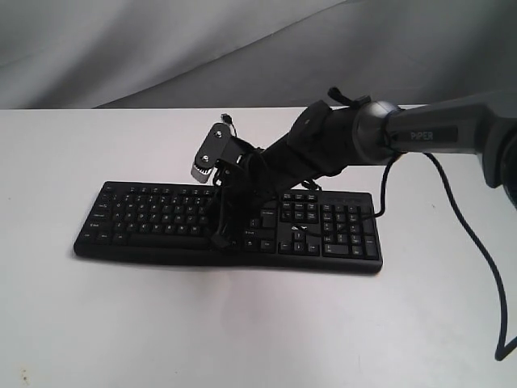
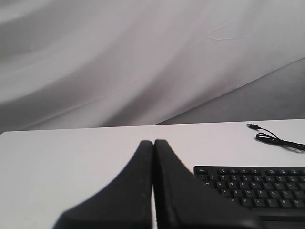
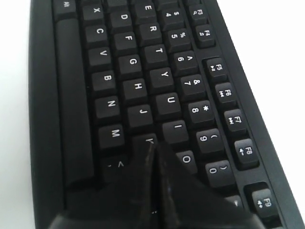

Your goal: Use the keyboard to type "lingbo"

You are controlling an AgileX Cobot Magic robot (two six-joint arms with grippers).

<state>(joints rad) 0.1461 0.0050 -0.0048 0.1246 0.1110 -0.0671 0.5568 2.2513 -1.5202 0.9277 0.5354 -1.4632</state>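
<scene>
The long black keyboard (image 1: 161,214) lies across the middle of the white table (image 1: 242,323). My right arm reaches over it from the right, and my right gripper (image 1: 220,239) points down at the letter keys just left of the keyboard's centre. In the right wrist view the right gripper (image 3: 153,144) is shut with nothing held, its tips at the K key beside I and O on the keyboard (image 3: 124,71). My left gripper (image 2: 153,143) is shut and empty, off the left end of the keyboard (image 2: 257,186). The exterior view does not show the left gripper.
The keyboard's thin black USB cable (image 2: 274,139) lies loose on the table behind it, plug end free (image 1: 229,120). The right arm's own black cable (image 1: 485,267) hangs down at the right. A grey cloth backdrop (image 1: 161,48) rises behind the table.
</scene>
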